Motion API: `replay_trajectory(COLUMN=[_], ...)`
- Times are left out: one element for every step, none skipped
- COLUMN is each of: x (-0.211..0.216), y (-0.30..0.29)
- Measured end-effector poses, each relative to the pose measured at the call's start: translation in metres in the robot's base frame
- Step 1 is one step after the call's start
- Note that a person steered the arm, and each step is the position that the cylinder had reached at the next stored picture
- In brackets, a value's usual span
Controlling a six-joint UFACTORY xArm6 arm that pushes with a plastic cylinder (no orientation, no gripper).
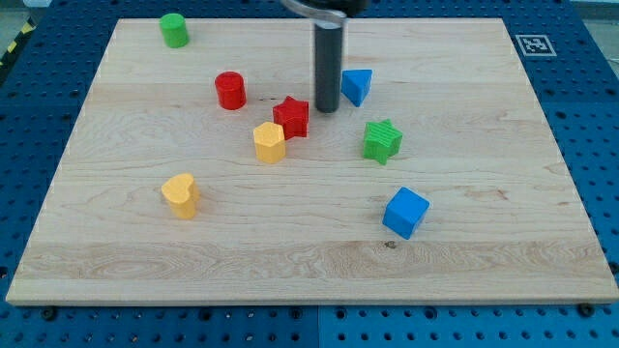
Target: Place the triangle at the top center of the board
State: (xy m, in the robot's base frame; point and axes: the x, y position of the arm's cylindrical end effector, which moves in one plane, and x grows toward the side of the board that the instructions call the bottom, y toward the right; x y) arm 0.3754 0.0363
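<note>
Camera view looks down on a pale wooden board [309, 261] lying on a blue perforated worktop [600, 116]. My tip [327, 108] rests on the board in its upper middle part, between the blue triangle [357, 86] and the red star [291, 117]. The triangle sits just to the view's right of the tip, close beside it; whether they touch cannot be told. The red star lies just to the view's left and slightly below the tip. This tool is a plain dark rod with nothing to open or close, and it holds nothing.

A yellow hexagonal block [270, 142] touches or nearly touches the star on its lower left. A red cylinder [230, 90] stands further to the view's left, apart from the star. A green cylinder [174, 30] sits near the board's top left corner. A green star [382, 141] lies below and to the right of the triangle. A blue cube [405, 213] is lower right, and a yellow heart-shaped block [181, 194] lower left. A black-and-white marker tag [534, 44] sits at the board's top right corner.
</note>
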Motion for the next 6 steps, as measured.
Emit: replay_trajectory(x=[0.0,0.0,0.0,0.0,0.003,0.024], y=[0.019,0.019,0.019,0.02,0.02,0.02])
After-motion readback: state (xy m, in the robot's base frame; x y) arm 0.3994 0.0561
